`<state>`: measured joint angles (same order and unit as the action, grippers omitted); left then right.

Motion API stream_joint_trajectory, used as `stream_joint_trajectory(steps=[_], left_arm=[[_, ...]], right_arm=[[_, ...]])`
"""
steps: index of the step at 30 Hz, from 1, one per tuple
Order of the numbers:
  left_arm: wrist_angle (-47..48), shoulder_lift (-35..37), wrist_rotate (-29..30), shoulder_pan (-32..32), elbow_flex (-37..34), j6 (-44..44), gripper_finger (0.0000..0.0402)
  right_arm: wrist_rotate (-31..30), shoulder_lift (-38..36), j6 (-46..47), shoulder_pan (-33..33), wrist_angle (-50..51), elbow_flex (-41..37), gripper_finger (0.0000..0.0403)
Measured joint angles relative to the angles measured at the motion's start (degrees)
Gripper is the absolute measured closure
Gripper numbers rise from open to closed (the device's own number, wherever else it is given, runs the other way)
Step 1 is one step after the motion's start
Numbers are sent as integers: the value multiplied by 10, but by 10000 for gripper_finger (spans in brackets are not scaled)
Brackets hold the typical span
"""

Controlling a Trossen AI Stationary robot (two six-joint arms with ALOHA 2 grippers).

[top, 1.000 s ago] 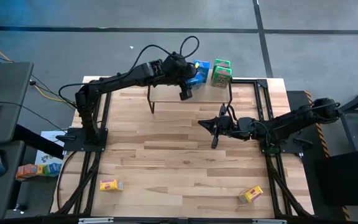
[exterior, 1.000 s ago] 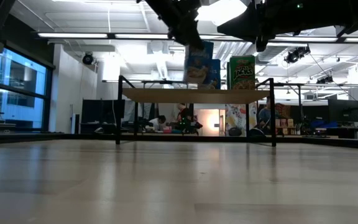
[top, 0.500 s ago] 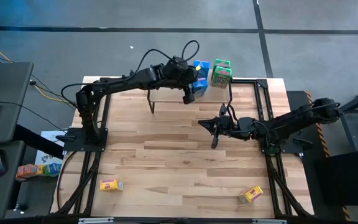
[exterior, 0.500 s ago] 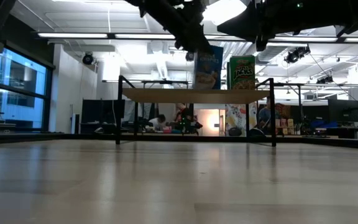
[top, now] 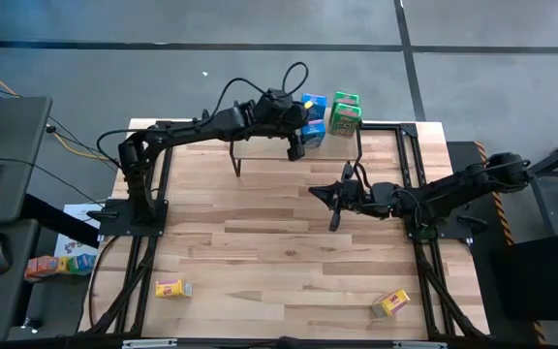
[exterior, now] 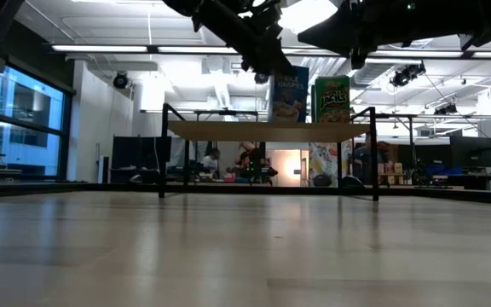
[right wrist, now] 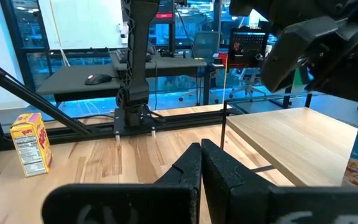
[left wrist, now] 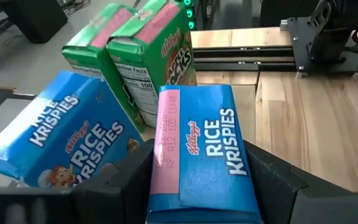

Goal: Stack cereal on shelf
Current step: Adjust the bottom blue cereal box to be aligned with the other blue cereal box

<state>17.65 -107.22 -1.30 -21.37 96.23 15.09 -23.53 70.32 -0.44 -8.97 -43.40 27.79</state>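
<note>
On the shelf (exterior: 228,130), at the table's far middle, stand two green cereal boxes (left wrist: 135,56) and a blue cereal box (left wrist: 61,140). My left gripper (left wrist: 197,186) is shut on a second blue box (left wrist: 197,149), which stands upright in the low view (exterior: 290,94), close beside a green box (exterior: 332,98). I cannot tell whether its lower end touches the shelf top. My right gripper (top: 335,201) hangs shut with nothing in it over the table's middle right. Two yellow cereal boxes (top: 172,288) (top: 390,303) lie near the table's front edge. My left gripper pinches the blue box between its two fingers (left wrist: 114,183), one on each of two opposite sides (left wrist: 156,186). The fingers come from the table's left, slanting down. The box stands upright over the shelf's far right part, its lettered panel (left wrist: 219,143) toward the wrist camera.
The shelf's left half (top: 260,145) is bare wood. Black frame rails (top: 410,155) run along the table's sides. In the right wrist view a yellow box (right wrist: 31,149) stands on the table, and the shelf top (right wrist: 291,137) lies ahead.
My left gripper has sunk a little and gone toward the table's right with the blue box. The box was tilted above the shelf. It now stands upright at the level of the shelf top, closer to the green boxes.
</note>
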Motion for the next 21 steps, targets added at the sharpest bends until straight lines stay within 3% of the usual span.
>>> stream_joint_trajectory(steps=[5,16,21], left_arm=[[0,0,1,0,0,0,183],[-2,0,34,-1,0,32,98],[-12,0,35,-2,10,41,81]], right_arm=[[0,0,0,0,-3,0,402],[0,0,0,0,-4,0,402],[-1,0,0,0,-4,0,402]])
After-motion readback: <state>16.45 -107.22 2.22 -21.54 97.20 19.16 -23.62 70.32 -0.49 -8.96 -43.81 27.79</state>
